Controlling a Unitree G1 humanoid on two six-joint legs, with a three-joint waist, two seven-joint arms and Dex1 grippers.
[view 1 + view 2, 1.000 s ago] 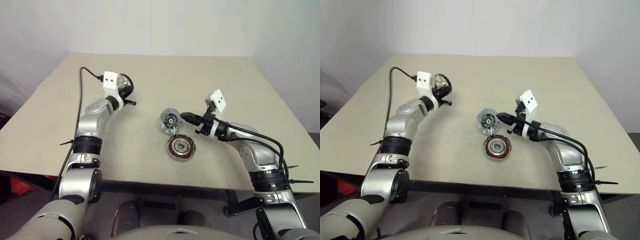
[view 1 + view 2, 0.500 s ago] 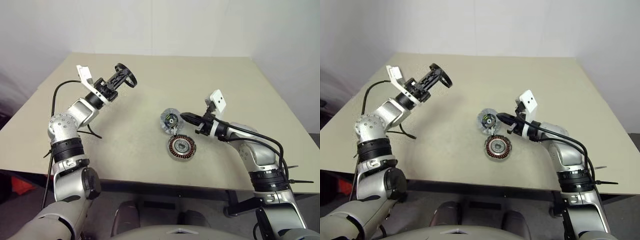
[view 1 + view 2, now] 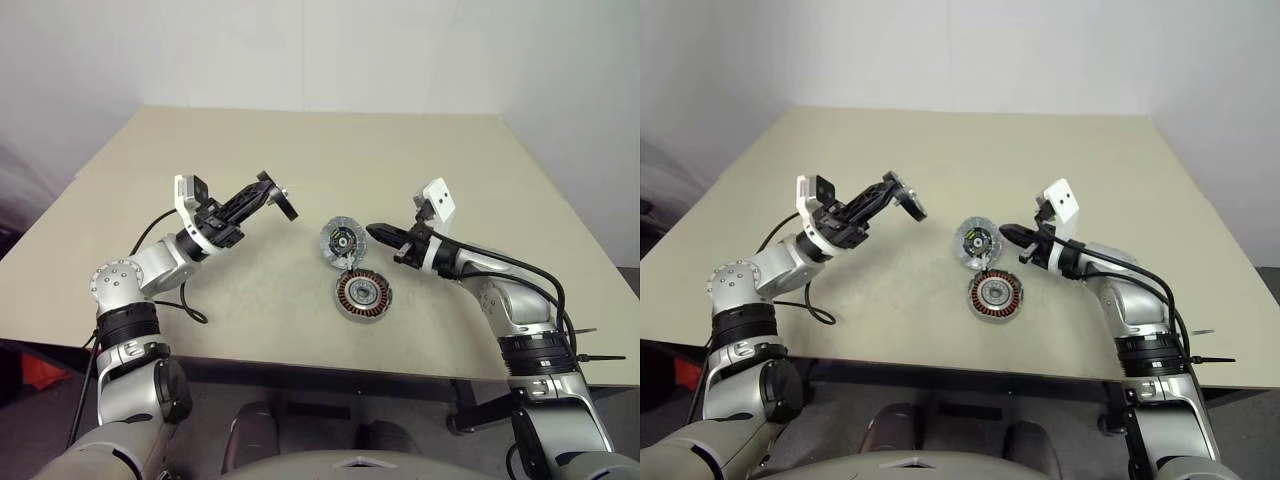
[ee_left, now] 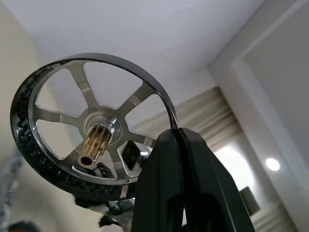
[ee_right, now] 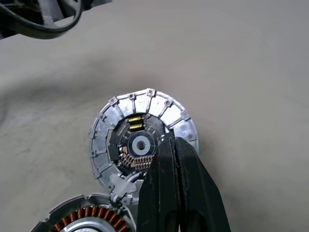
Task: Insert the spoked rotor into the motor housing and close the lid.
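The spoked rotor [image 3: 287, 205], a black-rimmed disc with silver spokes and a brass hub [image 4: 92, 143], hangs above the table left of centre. My left gripper [image 3: 264, 192] is shut on its rim, seen close up in the left wrist view. The motor housing [image 3: 362, 294] lies flat on the table with its copper windings up. Its lid [image 3: 339, 240] stands tilted open at the housing's far edge, green-and-black centre [image 5: 140, 144] showing. My right gripper [image 3: 372, 231] is shut and empty, its tip just right of the lid; whether it touches is unclear.
The beige table [image 3: 450, 160] runs back to a white wall, with its front edge just below the housing. A black cable [image 3: 178, 300] loops from my left arm down onto the tabletop.
My left arm has drawn back and rolled its wrist, carrying the rotor right toward the lid, so the disc now shows edge-on. The right arm has shifted slightly right, away from the lid; the housing and lid have stayed put.
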